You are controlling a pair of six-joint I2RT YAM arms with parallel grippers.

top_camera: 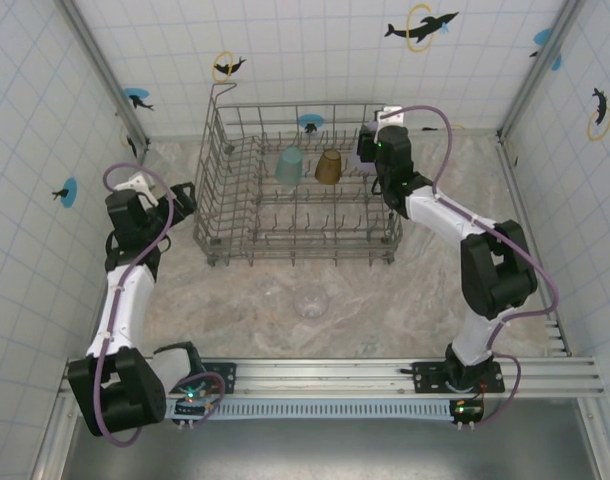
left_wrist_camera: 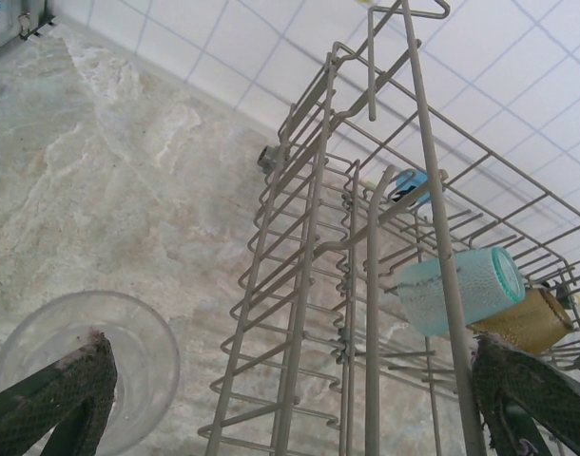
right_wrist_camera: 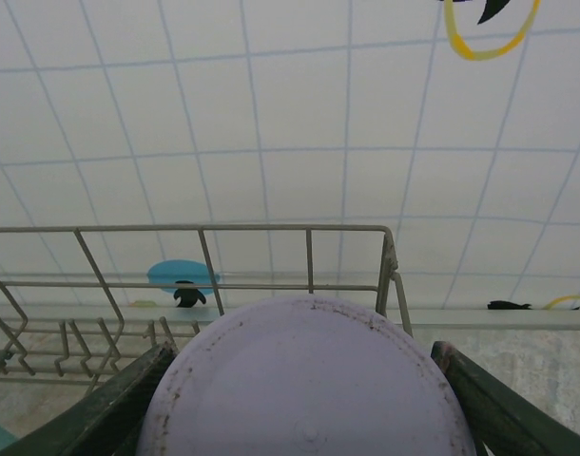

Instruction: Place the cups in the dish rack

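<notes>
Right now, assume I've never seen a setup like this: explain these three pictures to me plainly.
Two robot arms stand at the near edge of a marble-look table. The overhead picture looks down from behind them; the other two come from cameras on each wrist. The dish rack, a wire basket, already holds a teal cup and an amber cup. Two clear cups wait on the table in front of it. The right arm's fingers grip a lavender cup above the rack's far right corner. The left gripper is open and empty beside the rack, with another clear cup under its camera.
</notes>
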